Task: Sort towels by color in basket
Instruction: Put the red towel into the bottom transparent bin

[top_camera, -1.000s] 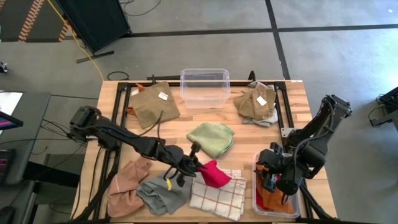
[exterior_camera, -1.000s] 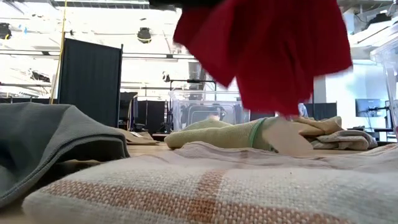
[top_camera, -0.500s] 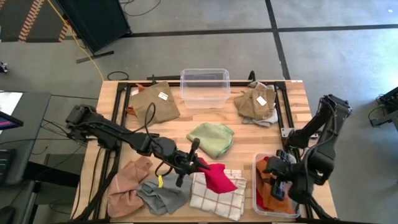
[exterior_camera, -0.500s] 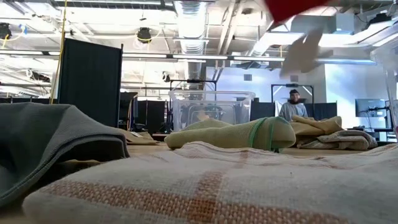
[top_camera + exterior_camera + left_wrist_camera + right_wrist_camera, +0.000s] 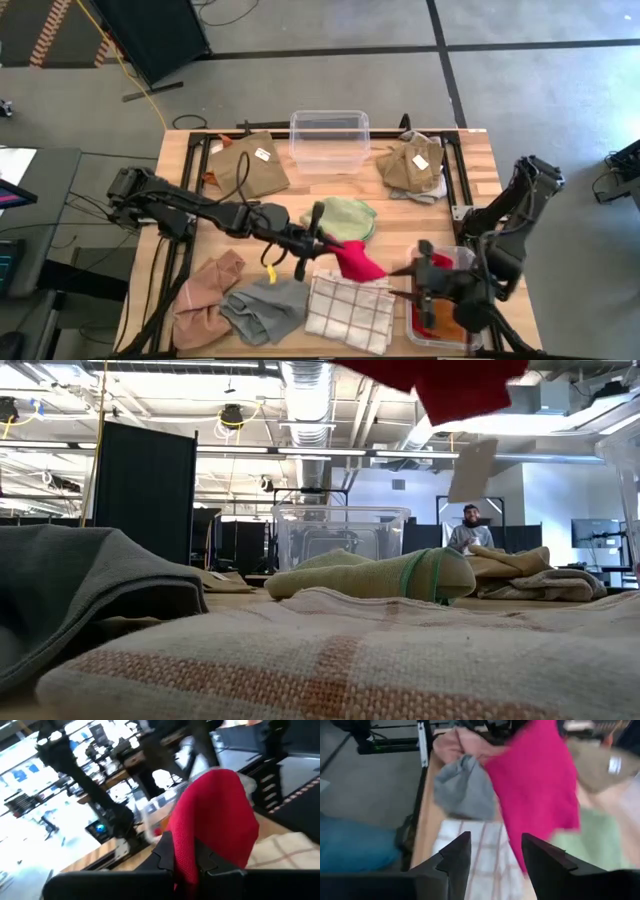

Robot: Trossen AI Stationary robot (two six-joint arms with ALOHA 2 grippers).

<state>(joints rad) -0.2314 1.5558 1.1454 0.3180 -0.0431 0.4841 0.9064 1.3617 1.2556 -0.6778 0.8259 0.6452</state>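
Note:
The red towel (image 5: 356,263) is up in the air over the checked towel (image 5: 348,310), held by my left gripper (image 5: 322,243), which is shut on it. In the low view its red cloth (image 5: 450,380) and a white tag (image 5: 472,468) hang at the top edge. My right gripper (image 5: 405,282) is open beside the near right bin (image 5: 412,325) and points left at the red towel (image 5: 535,780) without touching it. That bin holds red and orange cloths. My left gripper (image 5: 186,862) pinches a bunched part of the red towel (image 5: 184,851) between its two fingers, coming at it from the table's left, roughly level. The towel is lifted clear of the table and droops past the fingers toward the right arm.
A clear bin (image 5: 330,140) stands at the far middle. A tan towel (image 5: 248,165) lies far left and a tan and beige pile (image 5: 412,165) far right. The green towel (image 5: 345,215) lies mid-table; the grey (image 5: 265,308) and pink-rust (image 5: 205,295) towels lie near left.
My left gripper has raised the red towel off the table and carried it right, toward the right arm, so it has left most of the low view. My right gripper has risen out of the near right bin and swung left to face the towel.

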